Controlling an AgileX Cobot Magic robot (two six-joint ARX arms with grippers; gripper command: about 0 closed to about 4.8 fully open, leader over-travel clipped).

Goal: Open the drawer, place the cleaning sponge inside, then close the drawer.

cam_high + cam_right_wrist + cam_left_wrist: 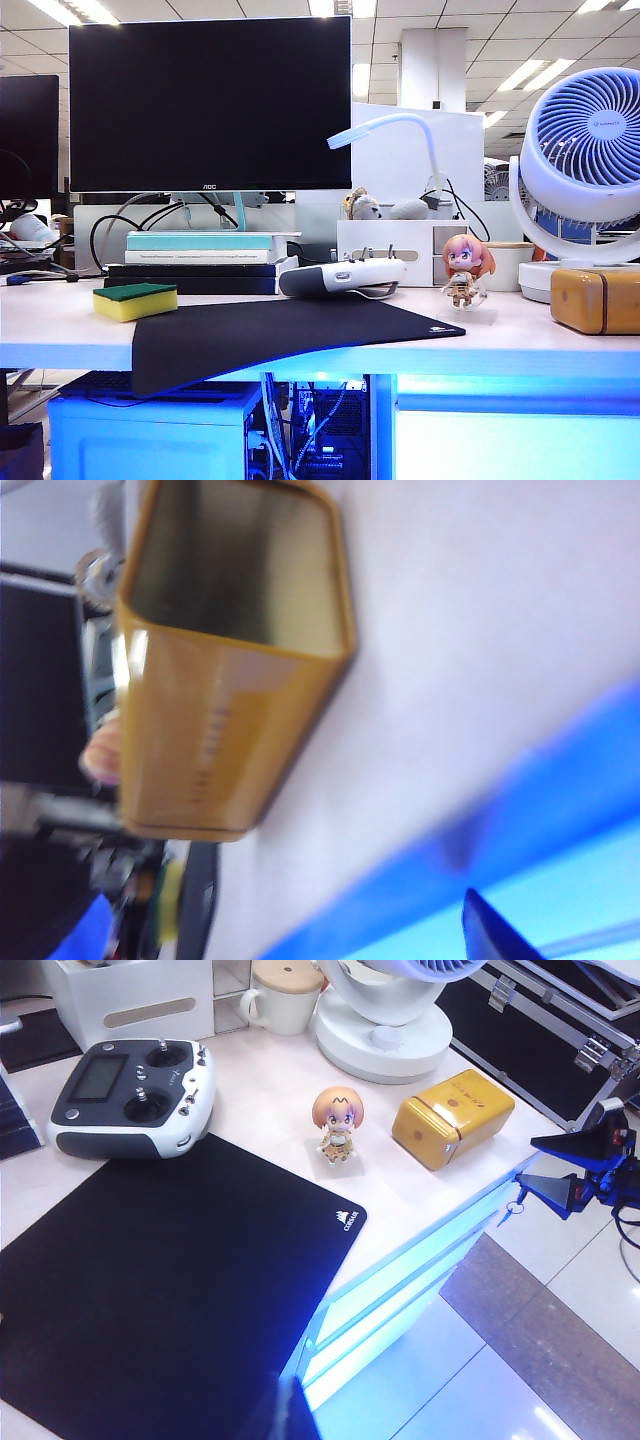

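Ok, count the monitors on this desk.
2: the AOC monitor at centre, a second monitor cut off at the exterior view's left edge; others may be hidden. Right gripper open beside the desk edge; left gripper shut above the mat.

cleaning sponge (134, 300): porous yellow foam under a rough, matt dark green scouring layer, well apart from both claws.
mouse mat (160, 1290): matt black cloth, fine weave, directly below the left wrist camera.
yellow box (215, 670): smooth and semi-glossy (looks like painted tin), close in front of the right gripper (570, 1175).
right gripper: glossy blue plastic fingers, spread wide, at the desk edge (420, 1250).
desk edge: smooth, satin white, lit blue.
remote controller (135, 1095): smooth white and dark grey plastic.
figurine (338, 1125): glossy painted plastic.
fan (585, 150): smooth white plastic.
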